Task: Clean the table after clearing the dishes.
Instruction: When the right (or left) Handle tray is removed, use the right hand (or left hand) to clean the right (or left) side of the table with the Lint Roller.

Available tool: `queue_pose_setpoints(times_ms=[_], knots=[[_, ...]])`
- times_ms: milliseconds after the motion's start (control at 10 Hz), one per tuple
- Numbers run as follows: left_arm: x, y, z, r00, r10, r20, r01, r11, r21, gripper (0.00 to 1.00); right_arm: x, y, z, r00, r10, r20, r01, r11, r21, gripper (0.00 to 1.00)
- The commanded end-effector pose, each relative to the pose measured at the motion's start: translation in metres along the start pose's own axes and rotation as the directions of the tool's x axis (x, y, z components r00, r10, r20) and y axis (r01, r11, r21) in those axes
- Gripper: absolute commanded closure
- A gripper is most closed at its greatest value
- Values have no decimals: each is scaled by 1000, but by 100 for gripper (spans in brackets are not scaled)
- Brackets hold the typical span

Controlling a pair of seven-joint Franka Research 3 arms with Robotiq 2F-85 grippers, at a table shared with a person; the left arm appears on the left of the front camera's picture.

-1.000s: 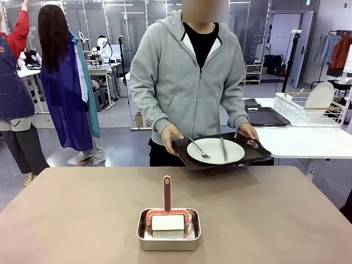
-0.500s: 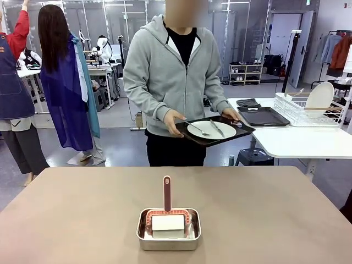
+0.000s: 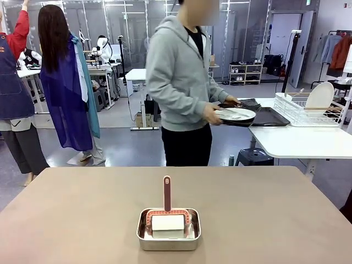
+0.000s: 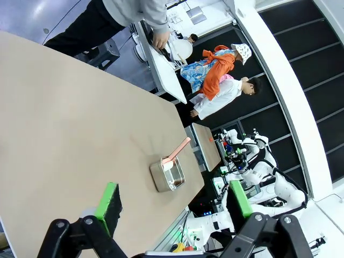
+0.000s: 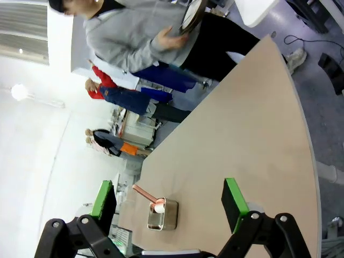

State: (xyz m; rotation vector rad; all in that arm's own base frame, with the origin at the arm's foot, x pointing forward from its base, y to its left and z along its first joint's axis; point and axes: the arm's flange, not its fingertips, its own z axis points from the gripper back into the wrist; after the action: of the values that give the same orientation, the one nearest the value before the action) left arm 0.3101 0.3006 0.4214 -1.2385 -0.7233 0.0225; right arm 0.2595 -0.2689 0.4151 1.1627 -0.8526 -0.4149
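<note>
A person right of centre in the front view holds a dark tray [image 3: 242, 122] bearing a white plate [image 3: 237, 114], the beige table [image 3: 275, 209] spans the lower frame with a steel pan [image 3: 141, 229] at bottom centre, and the left gripper [image 4: 173, 200] and right gripper [image 5: 167, 199] stand spread, empty.

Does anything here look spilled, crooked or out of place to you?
Nothing stands out. The table has no spills that I can see; the steel pan sits squarely near the robot's edge with a red-handled scrubber in it. The person holds the tray and plate level.
</note>
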Motion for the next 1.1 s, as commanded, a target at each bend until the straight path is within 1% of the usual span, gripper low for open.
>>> queue_pose_setpoints(times_ms=[0, 100, 200, 300, 400, 500, 600, 700, 800, 900, 1000], knots=[[-2, -4, 4, 1000, 0, -12, 0, 1000, -5, 0, 24, 72, -40, 962, 228, -149, -238, 970, -50, 0], [-2, -4, 4, 1000, 0, -12, 0, 1000, -5, 0, 33, 107, -78, 916, 320, -243, -347, 934, -80, 0], [-2, -4, 4, 1000, 0, -12, 0, 1000, -5, 0, 36, 139, -120, 856, 395, -332, -443, 893, -78, 0], [-2, -4, 4, 1000, 0, -12, 0, 1000, -5, 0, 37, 167, -161, 790, 449, -418, -519, 852, -65, 0], [-2, -4, 4, 1000, 0, -12, 0, 1000, -5, 0, 35, 194, -207, 713, 495, -496, -589, 807, -41, 0], [-2, -4, 4, 1000, 0, -12, 0, 1000, -5, 0, 26, 215, -245, 650, 526, -549, -639, 769, -20, 0], [-2, -4, 4, 1000, 0, -12, 0, 1000, -5, 0, 15, 234, -279, 568, 566, -598, -692, 721, 24, 0], [-2, -4, 4, 1000, 0, -12, 0, 1000, -5, 0, -1, 245, -313, 456, 592, -665, -753, 655, 66, 0], [-2, -4, 4, 1000, 0, -12, 0, 1000, -5, 0, -24, 251, -345, 332, 597, -730, -789, 601, 132, 0], [-2, -4, 4, 1000, 0, -12, 0, 1000, -5, 0, -48, 253, -367, 230, 596, -770, -800, 566, 199, 0], [-2, -4, 4, 1000, 0, -12, 0, 1000, -5, 0, -72, 251, -382, 132, 597, -791, -811, 524, 259, 0]])
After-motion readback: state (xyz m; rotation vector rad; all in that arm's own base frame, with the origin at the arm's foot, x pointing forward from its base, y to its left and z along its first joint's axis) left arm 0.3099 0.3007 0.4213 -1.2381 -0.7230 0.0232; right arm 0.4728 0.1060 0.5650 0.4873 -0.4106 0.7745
